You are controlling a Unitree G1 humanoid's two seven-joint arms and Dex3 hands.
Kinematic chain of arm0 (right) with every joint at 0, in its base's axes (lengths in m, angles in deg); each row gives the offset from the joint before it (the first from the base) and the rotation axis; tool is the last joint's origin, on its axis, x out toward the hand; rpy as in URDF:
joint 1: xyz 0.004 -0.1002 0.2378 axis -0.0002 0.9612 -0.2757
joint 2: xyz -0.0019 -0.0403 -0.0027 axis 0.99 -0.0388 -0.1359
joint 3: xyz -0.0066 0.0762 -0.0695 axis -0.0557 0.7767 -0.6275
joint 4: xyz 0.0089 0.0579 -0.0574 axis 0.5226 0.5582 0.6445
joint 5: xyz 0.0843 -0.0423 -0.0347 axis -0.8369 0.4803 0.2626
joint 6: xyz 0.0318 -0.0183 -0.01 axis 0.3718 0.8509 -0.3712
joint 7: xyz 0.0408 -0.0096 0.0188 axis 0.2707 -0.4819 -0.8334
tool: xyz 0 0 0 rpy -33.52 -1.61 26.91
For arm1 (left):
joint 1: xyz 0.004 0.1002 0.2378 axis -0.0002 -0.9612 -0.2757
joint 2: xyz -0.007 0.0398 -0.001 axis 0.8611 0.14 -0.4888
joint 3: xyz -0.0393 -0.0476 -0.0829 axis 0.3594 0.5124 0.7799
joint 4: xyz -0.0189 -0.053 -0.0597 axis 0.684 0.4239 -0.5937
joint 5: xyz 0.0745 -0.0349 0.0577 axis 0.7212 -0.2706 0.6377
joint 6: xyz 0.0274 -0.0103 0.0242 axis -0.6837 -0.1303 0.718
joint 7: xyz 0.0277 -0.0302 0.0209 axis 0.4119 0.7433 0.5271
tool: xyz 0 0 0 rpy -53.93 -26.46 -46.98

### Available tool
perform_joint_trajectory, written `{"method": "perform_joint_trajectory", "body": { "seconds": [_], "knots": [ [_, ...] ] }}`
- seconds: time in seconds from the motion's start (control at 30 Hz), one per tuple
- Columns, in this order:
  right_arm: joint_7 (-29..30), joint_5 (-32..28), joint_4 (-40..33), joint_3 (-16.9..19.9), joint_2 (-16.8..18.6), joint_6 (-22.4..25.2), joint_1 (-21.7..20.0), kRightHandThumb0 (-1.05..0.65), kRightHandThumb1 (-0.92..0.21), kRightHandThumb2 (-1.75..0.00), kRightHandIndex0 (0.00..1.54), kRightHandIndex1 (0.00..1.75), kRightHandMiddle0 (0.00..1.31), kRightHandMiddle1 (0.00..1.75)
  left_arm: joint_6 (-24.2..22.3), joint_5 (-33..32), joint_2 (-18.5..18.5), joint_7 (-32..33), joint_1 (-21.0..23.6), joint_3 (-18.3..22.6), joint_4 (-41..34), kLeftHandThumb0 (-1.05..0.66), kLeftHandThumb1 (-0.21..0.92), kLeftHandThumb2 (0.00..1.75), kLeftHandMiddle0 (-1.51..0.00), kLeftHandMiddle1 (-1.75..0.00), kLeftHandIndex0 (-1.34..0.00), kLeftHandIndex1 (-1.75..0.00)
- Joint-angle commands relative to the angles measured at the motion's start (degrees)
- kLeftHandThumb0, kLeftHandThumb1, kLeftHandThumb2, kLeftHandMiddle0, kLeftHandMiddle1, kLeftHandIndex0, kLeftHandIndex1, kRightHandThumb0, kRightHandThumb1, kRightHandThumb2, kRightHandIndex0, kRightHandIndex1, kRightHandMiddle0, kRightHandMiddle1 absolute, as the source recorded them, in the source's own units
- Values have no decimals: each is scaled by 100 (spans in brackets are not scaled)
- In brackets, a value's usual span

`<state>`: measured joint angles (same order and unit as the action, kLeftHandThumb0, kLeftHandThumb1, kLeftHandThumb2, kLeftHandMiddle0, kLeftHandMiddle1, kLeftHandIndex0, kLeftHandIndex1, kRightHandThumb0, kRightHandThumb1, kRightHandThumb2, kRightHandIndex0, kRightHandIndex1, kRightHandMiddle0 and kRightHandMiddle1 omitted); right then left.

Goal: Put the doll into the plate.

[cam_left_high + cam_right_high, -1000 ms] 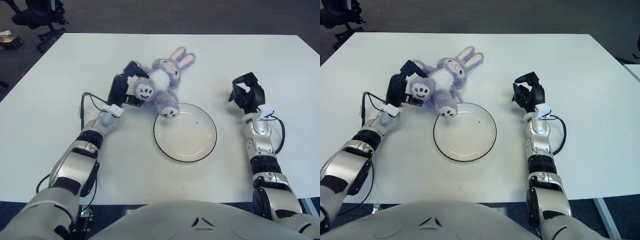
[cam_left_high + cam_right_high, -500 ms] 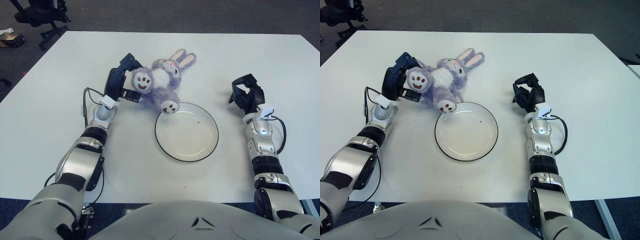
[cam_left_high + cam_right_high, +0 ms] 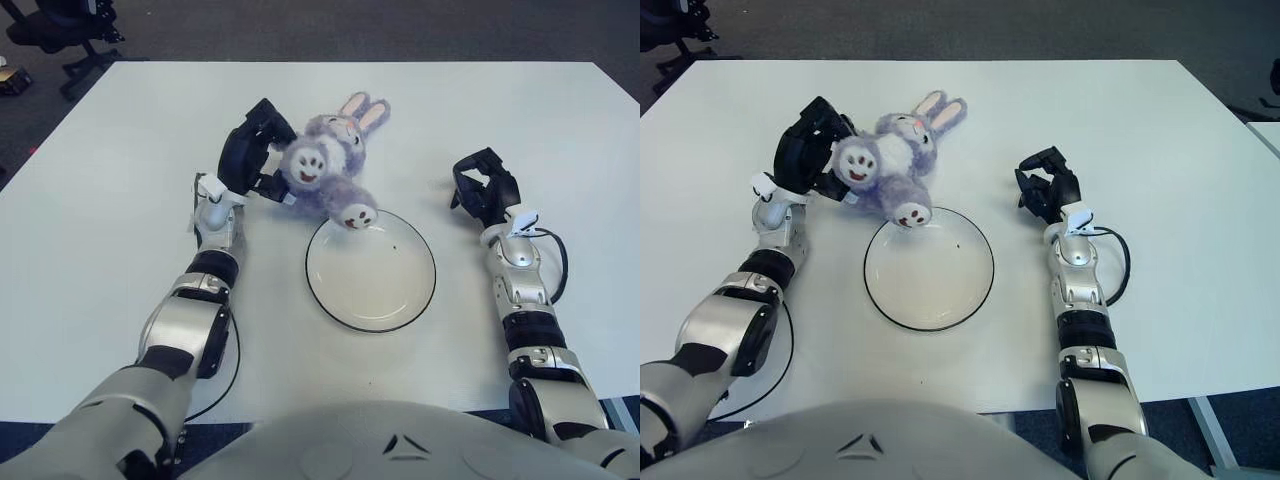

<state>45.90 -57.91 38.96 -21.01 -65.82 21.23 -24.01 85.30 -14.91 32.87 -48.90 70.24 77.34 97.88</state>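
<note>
The round white plate with a thin dark rim (image 3: 371, 271) lies flat on the white bench (image 3: 120, 150), near its middle, and holds nothing but a tiny dark speck near its far side. One foot of the grey-purple plush rabbit doll with pink-lined ears (image 3: 330, 165) shows over the plate's far-left rim; whether it touches the rim cannot be told. The rest of the doll is outside the plate, beyond it and to the left, ears pointing away from the robot, its other foot raised with the sole toward the camera.

The left hand (image 3: 250, 155) is at the doll's left side, its black fingers closed around the doll by the raised leg. How much of the doll's body rests on the bench is hard to make out, and the hand hides the flank it grips.

The right hand (image 3: 484, 190) shows to the right of the plate, well apart from it, fingers curled inward and holding nothing.

A black office chair (image 3: 60, 30) is cut off at the top left corner.
</note>
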Motion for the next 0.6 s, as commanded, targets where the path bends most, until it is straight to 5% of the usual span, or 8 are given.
{"method": "perform_joint_trajectory", "body": {
  "seconds": [0.0, 0.2, 0.53, 0.57],
  "knots": [
    [12, 172, 267, -96, -2, 112, 205, -36, -92, -32, 83, 168, 41, 153, -50, -37, -176, -264, -136, 280, 216, 0, 15, 151, -72, -175, -53, -173],
    [610, 1796, 392, -774, -721, -603, -554, -36, -92, -28, 75, 154, 45, 148, 77, 115, -373, -417, -72, 518, 272, 0, 14, 152, -73, -175, -53, -173],
    [748, 2179, 468, -1039, -777, -627, -907, -36, -92, -29, 69, 137, 44, 149, 132, 249, -457, -580, -52, 789, 288, 0, 14, 152, -73, -175, -53, -173],
    [684, 2268, 401, -1128, -764, -557, -1037, -36, -92, -29, 67, 120, 43, 149, 168, 262, -467, -598, -58, 815, 284, 0, 14, 152, -73, -175, -53, -173]
  ]
}}
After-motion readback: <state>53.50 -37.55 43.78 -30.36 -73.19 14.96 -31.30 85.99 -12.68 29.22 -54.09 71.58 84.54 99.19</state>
